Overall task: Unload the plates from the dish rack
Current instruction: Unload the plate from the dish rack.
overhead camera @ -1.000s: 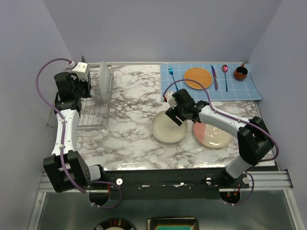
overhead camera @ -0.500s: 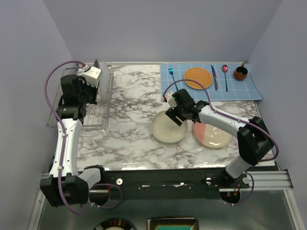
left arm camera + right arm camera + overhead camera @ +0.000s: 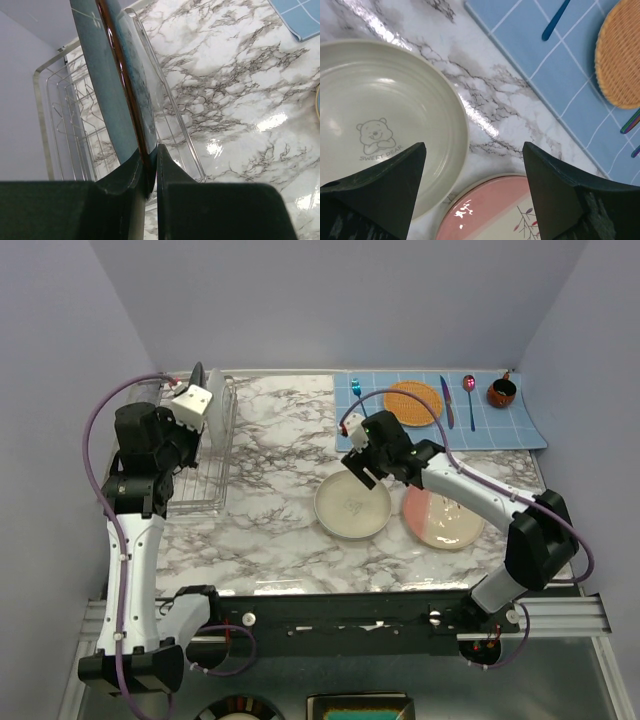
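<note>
The teal plate with a red rim point(image 3: 125, 75) is held on edge above the silver wire dish rack point(image 3: 175, 115). My left gripper point(image 3: 150, 160) is shut on its rim. From above, the left gripper point(image 3: 202, 380) is at the far end of the rack point(image 3: 195, 490), beside the upright plate point(image 3: 217, 405). The cream plate point(image 3: 352, 506), with a bear motif point(image 3: 380, 125), lies flat on the marble. The pink and cream plate point(image 3: 443, 518) lies to its right, touching it or nearly so point(image 3: 510, 210). My right gripper point(image 3: 362, 455) is open and empty above the cream plate's far edge point(image 3: 474, 147).
A blue grid mat point(image 3: 440, 435) lies at the back right with an orange woven disc point(image 3: 413, 401), cutlery point(image 3: 446, 400) and a small dark cup point(image 3: 502, 392). The mat point(image 3: 545, 65) and disc point(image 3: 620, 55) show past the right fingers. Walls close in on the left and right.
My left arm has lifted, still closed on the teal plate's rim. My right gripper has lifted off the cream plate and drawn back a little.
</note>
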`<action>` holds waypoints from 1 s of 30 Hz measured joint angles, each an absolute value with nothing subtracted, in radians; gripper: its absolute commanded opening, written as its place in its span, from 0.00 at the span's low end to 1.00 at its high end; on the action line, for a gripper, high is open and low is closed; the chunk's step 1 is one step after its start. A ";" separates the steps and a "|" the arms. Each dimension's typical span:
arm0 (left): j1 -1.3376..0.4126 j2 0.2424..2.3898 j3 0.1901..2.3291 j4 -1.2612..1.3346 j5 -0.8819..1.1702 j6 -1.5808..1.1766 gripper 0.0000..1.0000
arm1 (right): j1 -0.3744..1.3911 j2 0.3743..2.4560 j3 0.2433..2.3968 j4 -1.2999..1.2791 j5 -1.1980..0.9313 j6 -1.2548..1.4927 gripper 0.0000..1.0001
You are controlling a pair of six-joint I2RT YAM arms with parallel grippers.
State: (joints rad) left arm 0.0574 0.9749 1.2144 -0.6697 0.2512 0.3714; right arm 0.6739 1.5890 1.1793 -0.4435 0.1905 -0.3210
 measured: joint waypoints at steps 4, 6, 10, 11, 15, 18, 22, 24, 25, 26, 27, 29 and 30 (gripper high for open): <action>0.057 0.937 1.221 -0.710 0.251 0.374 0.00 | 0.674 1.582 1.275 -0.466 0.166 -0.329 0.87; 0.057 0.923 1.221 -0.729 0.251 0.375 0.00 | 0.674 1.582 1.313 -0.477 0.143 -0.336 0.87; 0.057 0.889 1.205 -0.767 0.250 0.376 0.00 | 0.674 1.584 1.372 -0.519 0.073 -0.345 0.87; 0.057 0.876 1.194 -0.778 0.250 0.378 0.00 | 0.674 1.589 1.397 -0.535 0.036 -0.346 0.87; 0.057 0.842 1.177 -0.823 0.241 0.386 0.00 | 0.675 1.626 1.485 -0.574 -0.047 -0.348 0.87; 0.057 0.821 1.176 -0.854 0.232 0.397 0.00 | 0.681 1.673 1.555 -0.593 -0.107 -0.348 0.87; 0.057 0.788 1.176 -0.870 0.212 0.400 0.00 | 0.688 1.793 1.699 -0.642 -0.204 -0.319 0.87; 0.057 0.776 1.176 -0.870 0.201 0.400 0.00 | 0.690 1.879 1.804 -0.680 -0.260 -0.288 0.87; 0.057 0.771 1.176 -0.870 0.193 0.400 0.00 | 0.694 1.929 1.863 -0.692 -0.288 -0.274 0.87; 0.057 0.768 1.176 -0.870 0.187 0.400 0.00 | 0.695 1.969 1.909 -0.701 -0.308 -0.258 0.87; 0.057 0.765 1.176 -0.870 0.180 0.400 0.00 | 0.697 2.012 1.962 -0.717 -0.329 -0.243 0.87; 0.057 0.761 1.176 -0.870 0.166 0.399 0.00 | 0.702 2.093 2.069 -0.744 -0.367 -0.205 0.87; 0.057 0.759 1.176 -0.869 0.159 0.397 0.00 | 0.705 2.117 2.101 -0.752 -0.381 -0.191 0.86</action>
State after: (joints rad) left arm 0.0566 0.7589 1.1755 -0.8692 0.1593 0.3969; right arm 0.7048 2.1174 2.1014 -0.7517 -0.3809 -0.1909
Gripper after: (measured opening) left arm 0.166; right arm 0.873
